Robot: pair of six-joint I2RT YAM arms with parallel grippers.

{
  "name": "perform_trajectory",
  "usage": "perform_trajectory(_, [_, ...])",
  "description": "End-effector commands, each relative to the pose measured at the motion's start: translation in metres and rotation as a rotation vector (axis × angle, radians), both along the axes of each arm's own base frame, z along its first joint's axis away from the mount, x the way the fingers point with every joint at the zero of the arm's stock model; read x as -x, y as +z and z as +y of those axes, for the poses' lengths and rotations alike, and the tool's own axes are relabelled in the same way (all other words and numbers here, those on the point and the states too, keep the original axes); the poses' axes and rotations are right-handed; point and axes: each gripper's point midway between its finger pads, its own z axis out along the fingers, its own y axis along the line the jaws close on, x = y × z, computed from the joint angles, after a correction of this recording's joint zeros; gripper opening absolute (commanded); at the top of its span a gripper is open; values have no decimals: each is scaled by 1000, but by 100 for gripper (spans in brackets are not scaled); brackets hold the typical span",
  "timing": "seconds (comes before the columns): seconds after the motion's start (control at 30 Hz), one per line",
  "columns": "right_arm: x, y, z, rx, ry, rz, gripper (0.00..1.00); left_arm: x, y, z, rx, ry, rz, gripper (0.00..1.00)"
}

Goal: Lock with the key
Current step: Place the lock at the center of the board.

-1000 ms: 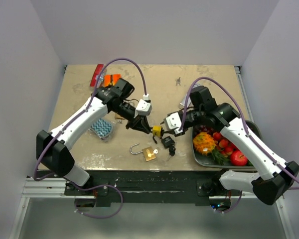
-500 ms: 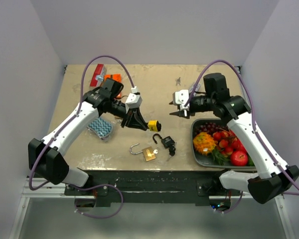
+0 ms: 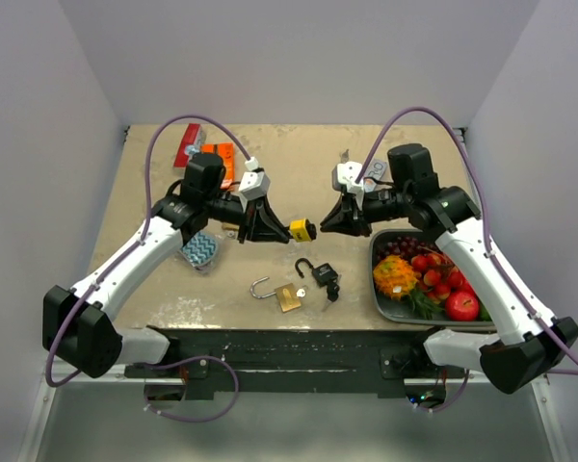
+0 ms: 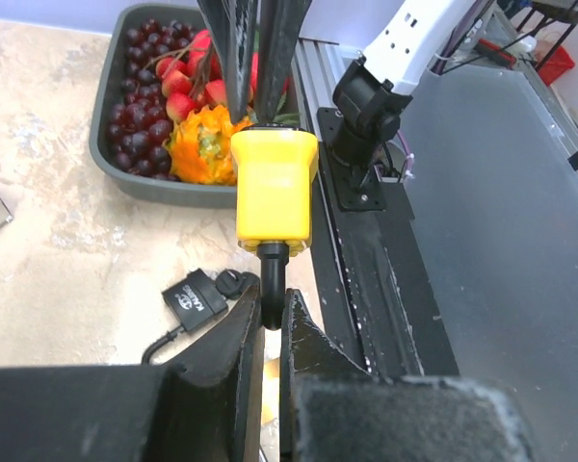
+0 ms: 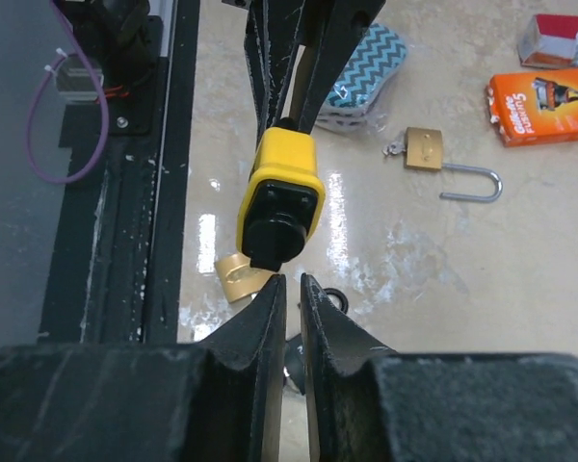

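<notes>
A yellow padlock [image 3: 299, 229] hangs in the air over the middle of the table. My left gripper [image 4: 270, 313] is shut on its black shackle [image 4: 273, 284], seen from above at the left gripper [image 3: 280, 231]. The key's black head [image 5: 275, 239] sticks out of the lock's body [image 5: 281, 178] toward my right gripper [image 5: 291, 279]. That gripper's jaws are shut to a thin slit with nothing between them, and their tips sit just short of the key head. From above, the right gripper [image 3: 325, 225] faces the lock's key end.
A black padlock [image 3: 323, 274] with keys and a brass padlock [image 3: 288, 297], both with open shackles, lie near the front edge. A second brass padlock [image 5: 426, 149] lies beneath the left arm. A fruit tray [image 3: 379, 292] stands at the right. A teal pouch [image 3: 195, 248] and orange box [image 3: 217, 159] lie left.
The right gripper pulled away from the yellow padlock, then came back to its key end with its jaws closed. The left arm drew the lock back and up a little.
</notes>
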Motion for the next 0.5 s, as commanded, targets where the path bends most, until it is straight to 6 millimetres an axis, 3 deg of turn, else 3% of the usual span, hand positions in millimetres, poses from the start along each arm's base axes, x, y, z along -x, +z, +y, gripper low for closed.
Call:
perform_trajectory(0.0, [4,10,6,-54,-10,59,14,0,27,-2,76,-10,-59,0])
perform_trajectory(0.47, [11,10,11,-65,31,61,12,-4,23,-3,70,0,-45,0])
